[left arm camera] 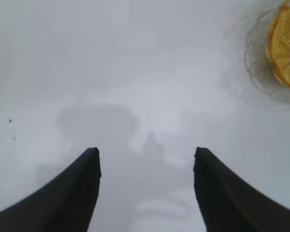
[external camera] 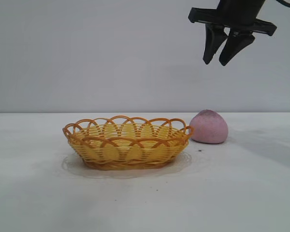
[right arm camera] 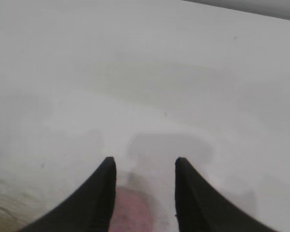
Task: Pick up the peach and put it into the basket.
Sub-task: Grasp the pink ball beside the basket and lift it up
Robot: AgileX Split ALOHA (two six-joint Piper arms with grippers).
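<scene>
The dusty-pink peach [external camera: 210, 126] rests on the white table just right of the yellow wicker basket [external camera: 127, 141], close to its orange-brown rim. My right gripper [external camera: 223, 62] hangs high above the peach, open and empty; in the right wrist view the peach [right arm camera: 130, 211] shows far below between its two black fingers. My left gripper [left arm camera: 146, 153] is out of the exterior view; its wrist view shows it open and empty over bare table, with the basket's edge [left arm camera: 286, 46] off to one side.
The white tabletop [external camera: 145, 198] spreads around the basket and peach, with a few small dark specks [external camera: 200, 150] near the peach. A plain grey wall stands behind.
</scene>
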